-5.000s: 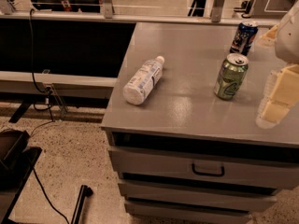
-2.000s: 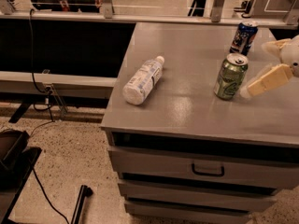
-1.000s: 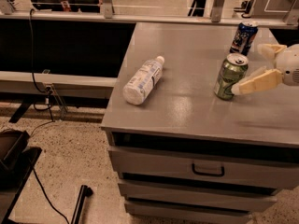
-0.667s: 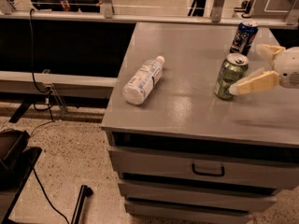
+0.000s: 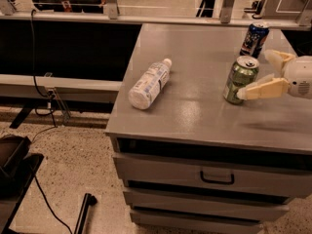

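Note:
A green drink can (image 5: 240, 79) stands upright on the grey cabinet top (image 5: 195, 111). My gripper (image 5: 254, 74) reaches in from the right edge, open, its cream fingers (image 5: 263, 88) spread toward the can. The near fingertip sits at the can's lower right side; whether it touches is unclear. The far finger (image 5: 276, 58) is behind and to the right of the can. A blue can (image 5: 254, 39) stands upright further back. A clear plastic bottle with a white cap (image 5: 149, 84) lies on its side at the left of the top.
The cabinet has drawers (image 5: 217, 177) below its top. A black counter and railing (image 5: 73, 43) run behind and to the left. Cables (image 5: 41, 91) and a dark object (image 5: 14, 165) lie on the speckled floor at left.
The gripper has swung from hanging at the right edge to level, and moved left until its fingers reach the green can. The cans and bottle have not moved.

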Available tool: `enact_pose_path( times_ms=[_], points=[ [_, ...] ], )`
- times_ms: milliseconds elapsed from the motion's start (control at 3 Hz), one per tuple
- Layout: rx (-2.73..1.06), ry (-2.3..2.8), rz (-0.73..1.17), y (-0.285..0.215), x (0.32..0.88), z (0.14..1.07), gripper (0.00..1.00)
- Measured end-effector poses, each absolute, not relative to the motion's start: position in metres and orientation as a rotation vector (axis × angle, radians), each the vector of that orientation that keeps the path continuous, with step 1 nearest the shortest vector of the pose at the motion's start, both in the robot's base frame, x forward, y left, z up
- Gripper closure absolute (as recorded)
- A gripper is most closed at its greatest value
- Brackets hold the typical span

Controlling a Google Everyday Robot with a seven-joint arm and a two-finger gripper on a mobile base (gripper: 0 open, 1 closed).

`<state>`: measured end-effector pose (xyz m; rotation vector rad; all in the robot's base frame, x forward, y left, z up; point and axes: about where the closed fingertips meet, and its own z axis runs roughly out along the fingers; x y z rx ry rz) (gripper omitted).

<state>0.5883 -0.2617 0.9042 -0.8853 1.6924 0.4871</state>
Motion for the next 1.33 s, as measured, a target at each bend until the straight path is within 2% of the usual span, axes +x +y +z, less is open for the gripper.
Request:
enact_pose_path(
  times_ms=[1333],
  points=[
    [-0.789, 1.632, 0.559, -0.2664, 0.5889, 0.9031, 0.0]
  ],
)
